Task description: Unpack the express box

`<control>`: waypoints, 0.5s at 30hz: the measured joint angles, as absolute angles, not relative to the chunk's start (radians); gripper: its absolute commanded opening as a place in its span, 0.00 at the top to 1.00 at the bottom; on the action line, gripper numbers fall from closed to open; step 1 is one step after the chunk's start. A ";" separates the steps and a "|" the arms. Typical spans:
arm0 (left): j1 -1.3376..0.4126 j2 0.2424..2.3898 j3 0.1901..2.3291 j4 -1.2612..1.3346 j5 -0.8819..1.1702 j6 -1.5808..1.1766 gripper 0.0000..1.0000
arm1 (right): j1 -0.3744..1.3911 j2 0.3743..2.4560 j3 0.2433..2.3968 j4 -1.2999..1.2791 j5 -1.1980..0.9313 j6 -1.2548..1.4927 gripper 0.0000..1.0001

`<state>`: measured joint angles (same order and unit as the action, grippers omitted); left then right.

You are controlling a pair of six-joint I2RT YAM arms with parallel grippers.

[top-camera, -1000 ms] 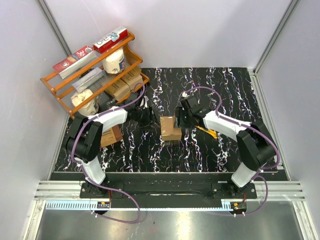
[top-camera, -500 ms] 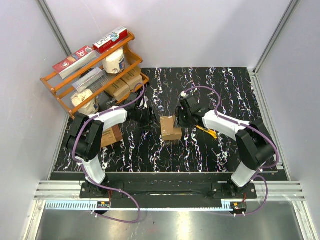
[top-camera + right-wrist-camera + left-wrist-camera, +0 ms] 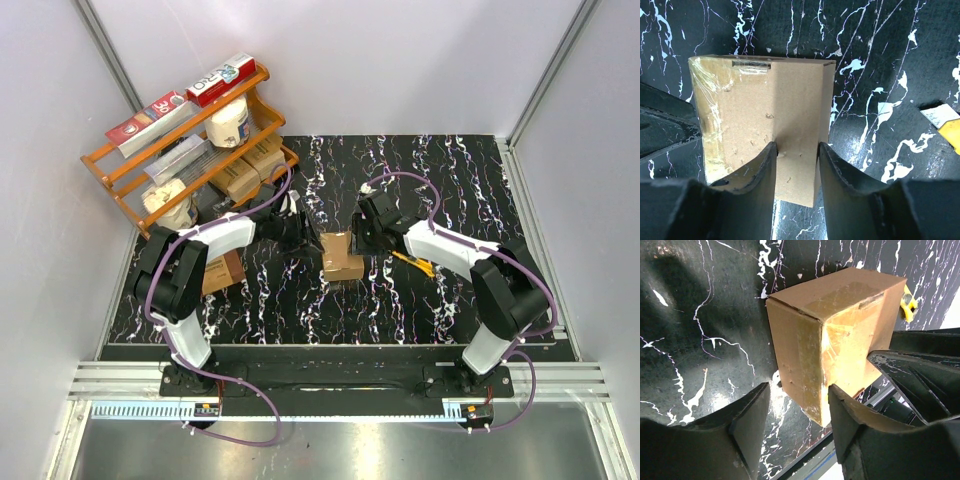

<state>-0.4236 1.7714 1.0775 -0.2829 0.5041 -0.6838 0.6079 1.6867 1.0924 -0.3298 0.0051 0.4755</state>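
Status: express box [image 3: 342, 256] stands mid-frame in the top view on the marbled table [image 3: 450, 180], its flaps taped shut.

Step in hand, as I judge it: bracing the box before breaking the tape seam. Best done by squeezing evenly from both sides and low on the walls, so it neither slides nor tips.

Both arms reach inward. Left gripper [image 3: 797, 390] sits at the box's upper-left, jaws half open. Right gripper [image 3: 795, 147] is at its right side, jaws narrowly apart over the cardboard and pinching nothing. Contact cannot be told.
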 measured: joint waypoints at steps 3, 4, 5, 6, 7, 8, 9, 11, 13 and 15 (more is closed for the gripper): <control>-0.424 1.781 1.077 -0.283 0.503 -0.684 0.49 | 0.608 1.687 1.093 -0.331 0.006 0.476 0.60; -0.424 1.785 1.077 -0.283 0.505 -0.685 0.50 | 0.608 1.688 1.093 -0.331 0.006 0.476 0.60; -0.424 1.789 1.077 -0.281 0.509 -0.685 0.51 | 0.608 1.688 1.094 -0.332 0.006 0.476 0.61; -0.424 1.790 1.077 -0.281 0.511 -0.686 0.51 | 0.608 1.688 1.094 -0.333 0.006 0.476 0.61; -0.424 1.790 1.077 -0.279 0.513 -0.685 0.53 | 0.608 1.688 1.094 -0.333 0.007 0.476 0.62; -0.424 1.791 1.077 -0.278 0.514 -0.685 0.56 | 0.608 1.688 1.094 -0.333 0.007 0.476 0.62; -0.424 1.791 1.077 -0.278 0.516 -0.686 0.57 | 0.608 1.688 1.094 -0.334 0.007 0.477 0.62; -0.424 1.791 1.077 -0.276 0.517 -0.686 0.60 | 0.608 1.688 1.094 -0.334 0.007 0.478 0.63; -0.424 1.791 1.077 -0.274 0.517 -0.686 0.62 | 0.608 1.688 1.094 -0.334 0.010 0.479 0.64; -0.424 1.790 1.077 -0.272 0.517 -0.686 0.63 | 0.608 1.688 1.094 -0.334 0.010 0.480 0.64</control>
<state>-0.4244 1.7905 1.0775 -0.2718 0.5175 -0.6865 0.6079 1.6882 1.0943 -0.3344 0.0101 0.4797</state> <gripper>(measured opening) 0.392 0.378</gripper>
